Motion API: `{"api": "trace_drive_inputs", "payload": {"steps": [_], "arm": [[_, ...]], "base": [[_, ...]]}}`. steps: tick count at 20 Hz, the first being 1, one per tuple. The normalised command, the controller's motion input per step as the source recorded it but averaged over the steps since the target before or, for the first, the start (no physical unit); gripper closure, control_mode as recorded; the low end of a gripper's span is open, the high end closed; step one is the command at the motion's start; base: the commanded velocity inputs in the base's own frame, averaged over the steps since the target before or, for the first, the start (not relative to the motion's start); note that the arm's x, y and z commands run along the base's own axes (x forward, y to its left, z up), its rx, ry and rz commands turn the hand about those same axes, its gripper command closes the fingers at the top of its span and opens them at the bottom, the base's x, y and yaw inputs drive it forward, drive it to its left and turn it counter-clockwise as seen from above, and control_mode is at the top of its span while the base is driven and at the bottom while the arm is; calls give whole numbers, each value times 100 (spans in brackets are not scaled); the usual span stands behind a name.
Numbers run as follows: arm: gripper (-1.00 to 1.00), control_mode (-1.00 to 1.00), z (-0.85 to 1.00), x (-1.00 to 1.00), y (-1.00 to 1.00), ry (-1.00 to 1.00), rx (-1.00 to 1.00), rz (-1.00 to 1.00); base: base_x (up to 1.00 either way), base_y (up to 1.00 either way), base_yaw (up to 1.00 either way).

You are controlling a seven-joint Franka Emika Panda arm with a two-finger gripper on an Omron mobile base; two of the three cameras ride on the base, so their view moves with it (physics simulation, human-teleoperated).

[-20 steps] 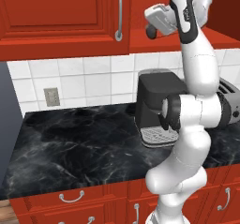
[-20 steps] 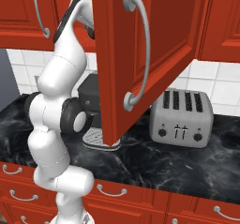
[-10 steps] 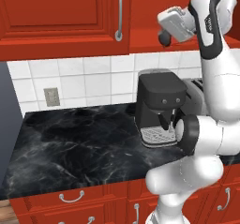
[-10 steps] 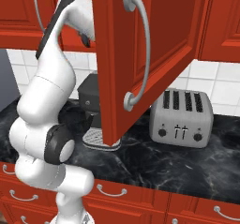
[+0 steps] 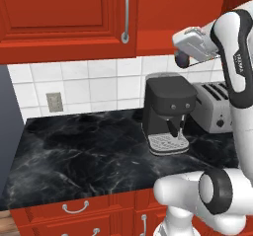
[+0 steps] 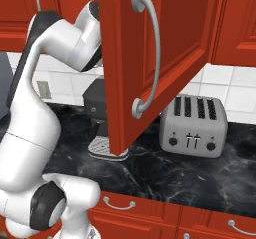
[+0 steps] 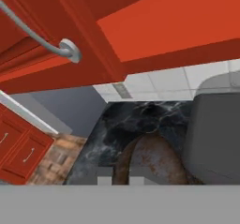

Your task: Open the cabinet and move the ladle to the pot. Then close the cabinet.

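My pincer (image 5: 184, 58) is up high by the cabinet (image 6: 165, 58), above the coffee machine (image 5: 168, 112). Jaws closed; a dark round brownish lump sits at the tips, can't tell if it's the ladle. One cabinet door swung open, overhanging the counter (image 5: 79, 151) front edge. Coffee machine and toaster (image 6: 193, 126) stand along the counter's back edge, side by side.
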Motion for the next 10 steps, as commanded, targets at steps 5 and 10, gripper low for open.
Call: {"api": "trace_drive_inputs", "payload": {"steps": [5,10], "arm": [[100,-100,-16,-100,36,-1,-12,-5],[100,-100,-10,-96,32,-1,-18,-6]], "base": [[0,0,0],[0,0,0]]}}
